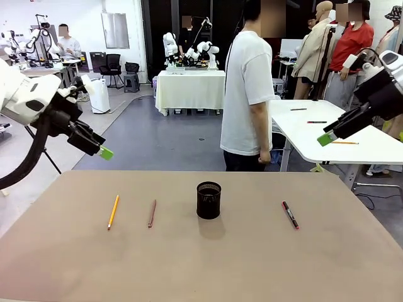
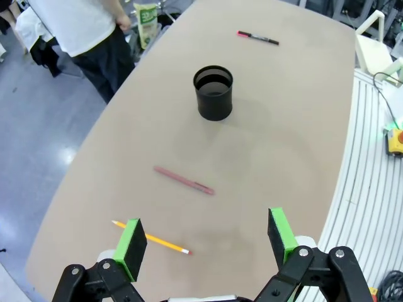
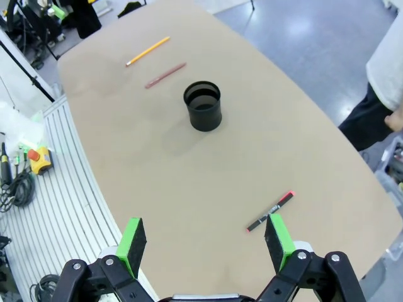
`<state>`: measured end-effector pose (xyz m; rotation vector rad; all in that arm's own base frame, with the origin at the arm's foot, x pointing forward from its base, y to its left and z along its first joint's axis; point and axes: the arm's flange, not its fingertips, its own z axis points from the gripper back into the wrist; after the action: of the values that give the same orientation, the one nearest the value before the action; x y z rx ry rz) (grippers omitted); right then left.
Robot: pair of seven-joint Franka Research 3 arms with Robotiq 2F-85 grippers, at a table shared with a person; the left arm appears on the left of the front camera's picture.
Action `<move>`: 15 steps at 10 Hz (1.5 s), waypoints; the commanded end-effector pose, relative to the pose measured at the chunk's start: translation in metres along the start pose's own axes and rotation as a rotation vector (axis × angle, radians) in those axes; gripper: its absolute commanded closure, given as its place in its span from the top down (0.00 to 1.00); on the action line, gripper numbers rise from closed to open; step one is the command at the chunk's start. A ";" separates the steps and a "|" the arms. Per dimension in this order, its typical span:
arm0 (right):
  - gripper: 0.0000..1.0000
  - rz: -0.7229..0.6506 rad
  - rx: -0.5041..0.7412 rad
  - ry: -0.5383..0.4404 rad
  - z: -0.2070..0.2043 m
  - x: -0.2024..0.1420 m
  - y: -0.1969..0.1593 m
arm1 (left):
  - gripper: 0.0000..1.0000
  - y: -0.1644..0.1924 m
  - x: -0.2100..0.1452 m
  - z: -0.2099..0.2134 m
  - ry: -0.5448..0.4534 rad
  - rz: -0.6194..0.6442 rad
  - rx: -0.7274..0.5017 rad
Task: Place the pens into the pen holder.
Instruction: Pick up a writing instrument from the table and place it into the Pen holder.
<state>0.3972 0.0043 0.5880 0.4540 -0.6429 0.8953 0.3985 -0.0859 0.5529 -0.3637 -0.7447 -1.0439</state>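
The black pen holder (image 1: 208, 200) stands upright mid-table, empty in the wrist views (image 2: 213, 92) (image 3: 203, 105). A yellow pen (image 1: 113, 212) (image 2: 151, 238) (image 3: 147, 51) and a reddish-brown pen (image 1: 152, 213) (image 2: 183, 180) (image 3: 165, 75) lie flat to its left. A red-and-black pen (image 1: 290, 214) (image 2: 257, 38) (image 3: 271, 211) lies to its right. My left gripper (image 1: 105, 152) (image 2: 206, 242) hangs open, high above the table's left edge. High over the far right, my right gripper (image 1: 325, 139) (image 3: 206, 241) is open too. Neither holds anything.
A person in a white shirt (image 1: 248, 94) stands at the table's far edge, side-on. Another white table (image 1: 340, 135) with pens stands behind at the right. Bare tabletop (image 1: 208, 264) lies around the holder and towards the near edge.
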 end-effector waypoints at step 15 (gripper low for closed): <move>1.00 0.007 -0.009 0.006 0.007 -0.005 -0.022 | 1.00 0.006 -0.004 0.013 -0.008 0.005 0.036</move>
<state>0.4096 -0.0150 0.5875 0.4171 -0.6281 0.8926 0.3977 -0.0726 0.5585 -0.3284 -0.7657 -1.0298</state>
